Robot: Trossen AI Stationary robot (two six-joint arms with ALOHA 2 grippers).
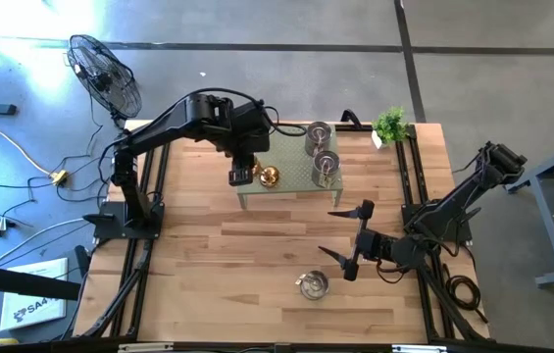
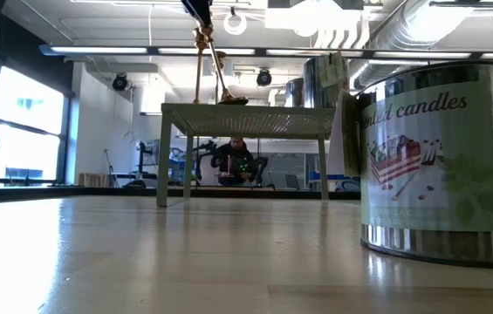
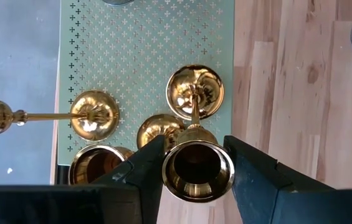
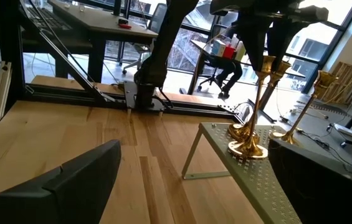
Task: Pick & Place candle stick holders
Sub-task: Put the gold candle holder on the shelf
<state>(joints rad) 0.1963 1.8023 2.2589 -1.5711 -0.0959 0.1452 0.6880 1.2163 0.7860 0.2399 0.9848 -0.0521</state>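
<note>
Left gripper [image 3: 195, 163] clamped on shiny gold brass candlestick holder's [image 3: 197, 167] cup over far perforated metal stand [image 3: 132, 50]; top-heavy, slippery — you grip cup rim firmly

The left end effector [image 1: 241, 175] is over the near left corner of a small perforated stand [image 1: 291, 169] on the counter [image 1: 218, 255], clamped around the cup of an upright candle stick holder [image 3: 195, 163] whose base rests on the stand. Two more stemmed holders [image 3: 91, 115] stand just beside it. Two cylindrical holders [image 1: 325, 165] sit on the stand to its right. The right end effector [image 1: 347, 240] hovers wide apart nearer the front; a third cylindrical holder [image 1: 313, 284] lies just in front of it.
</note>
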